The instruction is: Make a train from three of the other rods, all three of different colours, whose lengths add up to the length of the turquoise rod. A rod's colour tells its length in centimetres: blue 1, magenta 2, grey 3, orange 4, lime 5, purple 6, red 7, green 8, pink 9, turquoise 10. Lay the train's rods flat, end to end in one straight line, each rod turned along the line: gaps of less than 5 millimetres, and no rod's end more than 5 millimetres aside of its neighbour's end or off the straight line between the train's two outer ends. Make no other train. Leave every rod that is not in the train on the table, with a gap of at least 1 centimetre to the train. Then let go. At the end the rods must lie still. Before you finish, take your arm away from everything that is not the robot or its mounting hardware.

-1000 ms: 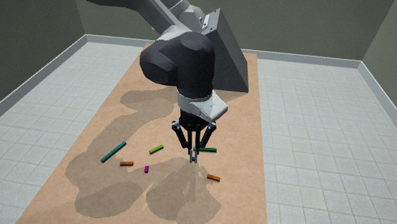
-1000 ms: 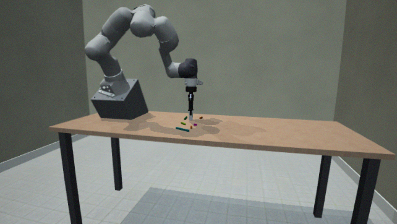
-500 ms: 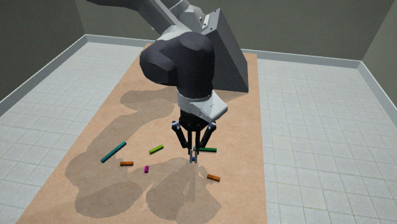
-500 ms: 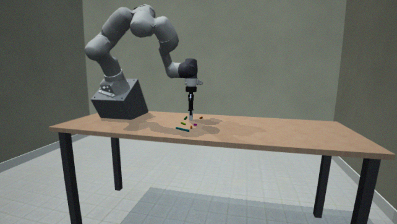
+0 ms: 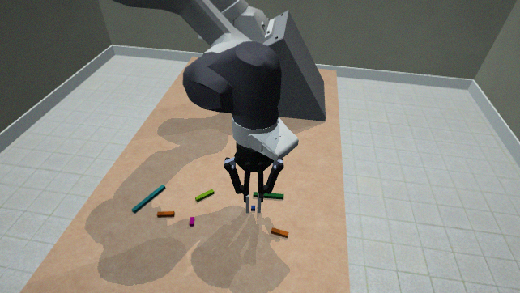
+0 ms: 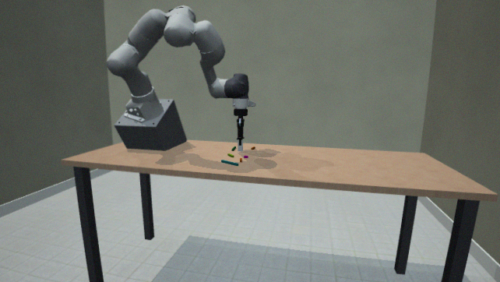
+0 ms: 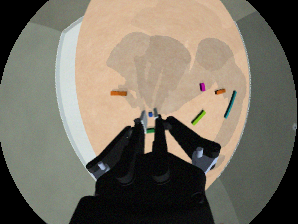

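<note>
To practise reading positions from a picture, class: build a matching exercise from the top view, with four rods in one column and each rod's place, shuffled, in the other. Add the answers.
Rods:
1. turquoise rod
2. blue rod
3. green rod
4. magenta rod

Places:
A. between the jaws
B. just right of an orange rod
C. farthest left of all
D. behind the jaws, partly hidden by them

Pairs: 1-C, 2-A, 3-D, 4-B

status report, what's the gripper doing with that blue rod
Gripper low at the table, fingers parted, straddling blue rod, no grip on it. Green rod lies just behind the fingers, close. No train laid yet.
</note>
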You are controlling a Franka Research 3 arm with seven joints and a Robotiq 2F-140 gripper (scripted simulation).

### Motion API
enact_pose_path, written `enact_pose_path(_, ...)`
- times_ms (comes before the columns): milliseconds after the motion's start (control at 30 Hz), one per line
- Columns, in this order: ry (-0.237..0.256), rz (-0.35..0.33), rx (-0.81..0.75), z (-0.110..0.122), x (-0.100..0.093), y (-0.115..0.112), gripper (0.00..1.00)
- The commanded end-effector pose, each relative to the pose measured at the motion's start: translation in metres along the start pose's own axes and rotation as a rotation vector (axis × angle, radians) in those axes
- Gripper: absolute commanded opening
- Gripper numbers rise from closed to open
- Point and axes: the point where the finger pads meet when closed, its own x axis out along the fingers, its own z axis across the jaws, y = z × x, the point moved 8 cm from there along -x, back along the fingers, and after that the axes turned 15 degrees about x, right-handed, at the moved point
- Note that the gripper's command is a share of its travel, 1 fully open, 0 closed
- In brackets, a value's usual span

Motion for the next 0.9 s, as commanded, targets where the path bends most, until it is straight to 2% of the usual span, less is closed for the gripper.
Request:
enact_pose_path(0, 0.001, 0.003, 0.006, 0.000, 0.001, 0.001, 0.15)
enact_pose_path(500, 0.001, 0.003, 0.006, 0.000, -0.004, 0.001, 0.15)
enact_pose_path(667, 0.001, 0.003, 0.006, 0.000, -0.022, 0.001, 0.15)
enact_pose_path(867, 0.001, 0.003, 0.006, 0.000, -0.054, 0.001, 0.15)
